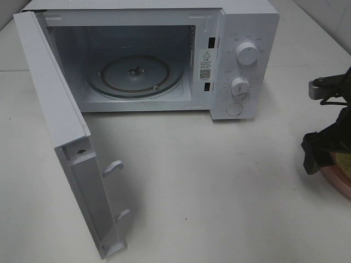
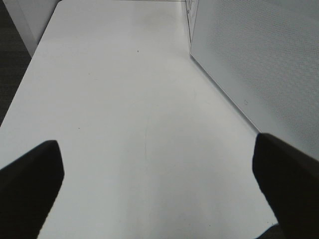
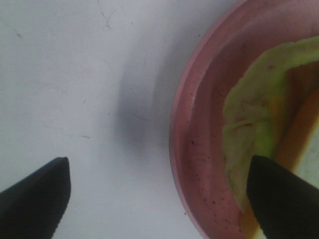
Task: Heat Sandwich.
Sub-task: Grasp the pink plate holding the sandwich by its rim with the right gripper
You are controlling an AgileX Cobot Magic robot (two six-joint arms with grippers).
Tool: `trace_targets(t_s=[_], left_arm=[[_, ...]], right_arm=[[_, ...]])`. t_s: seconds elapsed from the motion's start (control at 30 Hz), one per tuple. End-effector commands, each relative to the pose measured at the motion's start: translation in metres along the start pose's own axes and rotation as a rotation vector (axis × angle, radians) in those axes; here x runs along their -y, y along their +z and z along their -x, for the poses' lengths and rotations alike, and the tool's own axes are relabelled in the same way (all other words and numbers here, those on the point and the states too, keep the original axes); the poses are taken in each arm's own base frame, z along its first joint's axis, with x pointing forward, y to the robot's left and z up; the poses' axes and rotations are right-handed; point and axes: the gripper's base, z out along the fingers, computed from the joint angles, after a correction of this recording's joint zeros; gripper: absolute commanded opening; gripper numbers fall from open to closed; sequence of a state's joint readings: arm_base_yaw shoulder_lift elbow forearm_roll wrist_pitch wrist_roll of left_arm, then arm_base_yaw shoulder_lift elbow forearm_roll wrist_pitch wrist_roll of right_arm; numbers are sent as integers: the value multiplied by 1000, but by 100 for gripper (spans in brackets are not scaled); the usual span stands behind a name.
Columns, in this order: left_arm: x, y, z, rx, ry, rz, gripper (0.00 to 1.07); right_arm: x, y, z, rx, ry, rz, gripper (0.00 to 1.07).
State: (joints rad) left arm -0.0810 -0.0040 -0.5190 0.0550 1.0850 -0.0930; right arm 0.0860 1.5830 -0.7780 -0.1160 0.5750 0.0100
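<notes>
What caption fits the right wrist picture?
Open right gripper above the rim of the pink plate, sandwich lying on it.

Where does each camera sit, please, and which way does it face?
Exterior high: above, looking down at the open microwave; right arm at the edge.
Left wrist: low along the table; open left end effector.
Right wrist: down onto plate and sandwich; open right end effector.
Exterior and right wrist share the plate.

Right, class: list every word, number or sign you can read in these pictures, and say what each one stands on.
Warning triangle sign: on the sticker on the microwave frame, right of the cavity.
Print below the triangle: too small to read.
Marks around the upper dial and lower dial: too small to read.
Both wrist views: no text.
</notes>
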Motion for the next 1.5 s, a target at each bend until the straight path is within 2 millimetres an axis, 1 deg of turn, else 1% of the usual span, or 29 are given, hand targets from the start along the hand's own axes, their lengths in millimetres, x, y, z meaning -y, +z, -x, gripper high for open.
trace_targets(t_s=[0.03,0.13,0.2,0.23,0.47,0.8,0.9,0.93,0.97,1.03,1.07,1.1,1.17,1.2,1.23,1.3,1.37,1.5], left_arm=[[0,-2,0,29,-1,-4,98],[0,-2,0,29,-1,-4,98],[0,-2,0,29,-1,-4,98],[0,-2,0,29,-1,-4,98],[0,-2,0,29,-1,-4,98],[0,-2,0,29,-1,-4,98],[0,-2,0,29,-1,-4,98],[0,-2,0,29,-1,-4,98],[0,-2,0,29,-1,-4,98],[0,-2,0,29,-1,-4,98],[0,-2,0,29,-1,-4,98],[0,-2,0,29,-1,-4,98],[0,-2,0,29,-1,-4,98],[0,-2,0,29,-1,-4,98],[0,-2,0,29,-1,-4,98],[0,-2,0,29,-1,-4,98],[0,-2,0,29,-1,-4,98],[0,-2,0,29,-1,-4,98]], right_arm=[[1,6,4,8,8,-4,90],[1,19,6,-8,3,-2,89],[0,21,6,-10,3,-1,89],[0,27,7,-14,1,1,89],[-1,43,8,-41,8,6,87],[-2,54,7,-65,3,8,85],[-2,54,7,-65,3,8,79],[-2,54,7,-65,3,8,79],[-2,54,7,-65,2,8,73],[-2,54,7,-65,0,7,67],[-2,54,7,-65,-4,3,58],[-2,54,7,-65,-4,3,58],[-1,54,7,-65,-3,-4,47],[0,54,8,-63,0,-17,34],[0,54,8,-63,0,-17,34],[1,54,8,-62,15,-31,16],[3,53,8,-61,5,-45,0],[3,53,8,-61,3,-45,0]])
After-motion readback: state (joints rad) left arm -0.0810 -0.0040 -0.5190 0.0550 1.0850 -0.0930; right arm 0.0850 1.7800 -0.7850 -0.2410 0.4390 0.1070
